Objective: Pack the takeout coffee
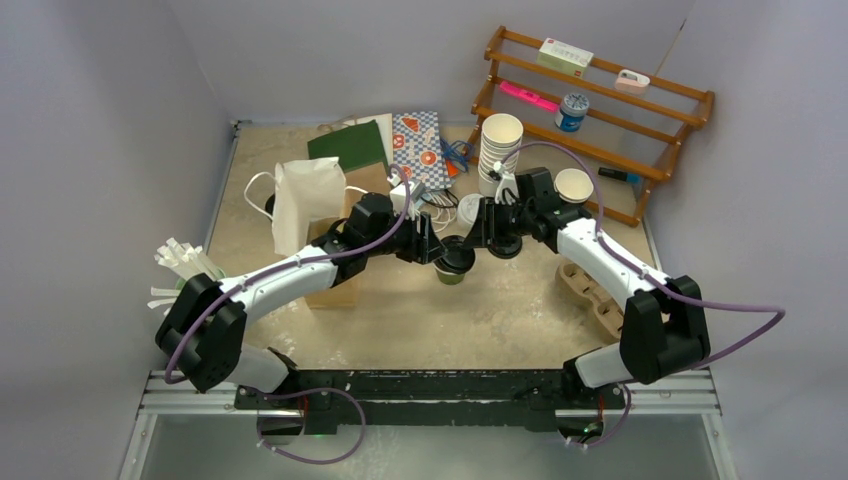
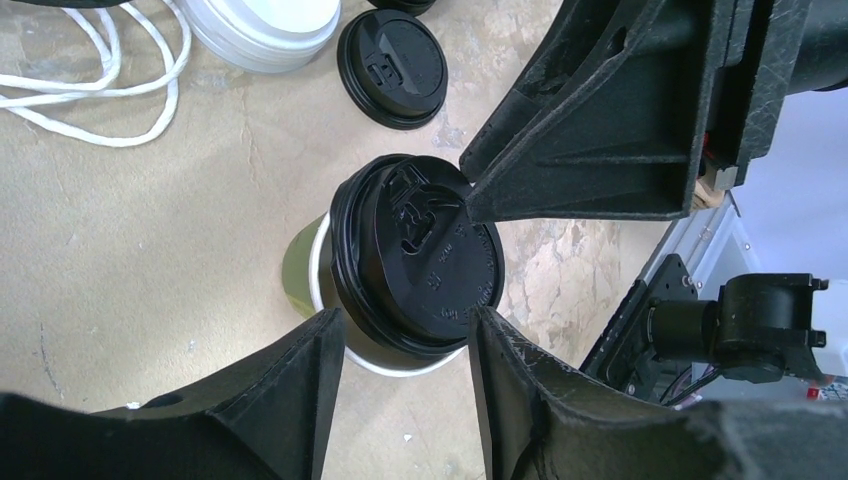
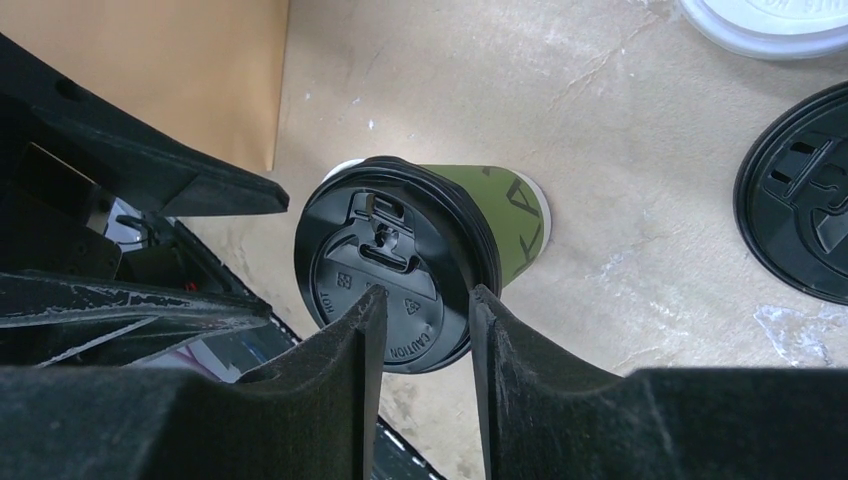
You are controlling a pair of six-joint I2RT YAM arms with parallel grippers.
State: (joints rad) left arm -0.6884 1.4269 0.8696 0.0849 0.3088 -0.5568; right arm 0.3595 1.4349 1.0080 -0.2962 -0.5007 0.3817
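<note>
A green paper cup (image 1: 452, 272) with a black lid (image 1: 455, 258) stands mid-table between both grippers. In the left wrist view the black lid (image 2: 425, 265) sits askew, and the cup's white rim (image 2: 325, 290) shows beside it. My left gripper (image 2: 405, 325) is open, its fingers either side of the cup's near edge (image 1: 432, 248). My right gripper (image 3: 425, 295) is partly shut, its fingertips either side of the lid's rim, one over the lid and one outside it. A white lid (image 1: 468, 208) lies behind; whether a cup is under it is hidden.
A loose black lid (image 2: 392, 68) and white cord (image 2: 90, 95) lie behind the cup. A stack of white cups (image 1: 499, 150), a lidless dark cup (image 1: 573, 185), a white paper bag (image 1: 305, 200), a brown bag (image 1: 335, 290), a cardboard carrier (image 1: 590, 290) and a wooden rack (image 1: 600, 100) surround it.
</note>
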